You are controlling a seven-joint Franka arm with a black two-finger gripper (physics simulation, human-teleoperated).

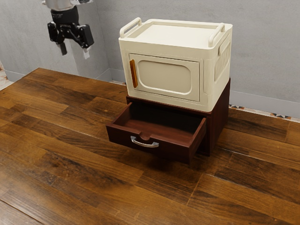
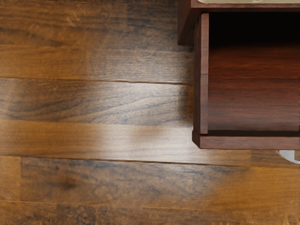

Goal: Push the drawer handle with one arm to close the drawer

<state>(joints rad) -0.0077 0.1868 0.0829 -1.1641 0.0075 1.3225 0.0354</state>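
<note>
Empty jaws wide apart, midair

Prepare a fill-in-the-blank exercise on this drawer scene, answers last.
The dark red wooden drawer is ____, not shut.
The curved silver metal handle is on the drawer's ____ panel.
The cream box-shaped cabinet stands ____ the drawer's dark red wooden housing.
The black two-finger gripper has its fingers ____, not together.

Answers: open; front; on top of; apart.

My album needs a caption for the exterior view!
A black two-finger gripper hangs open, away from the pulled-out dark-red wooden drawer with its curved silver handle.
</note>
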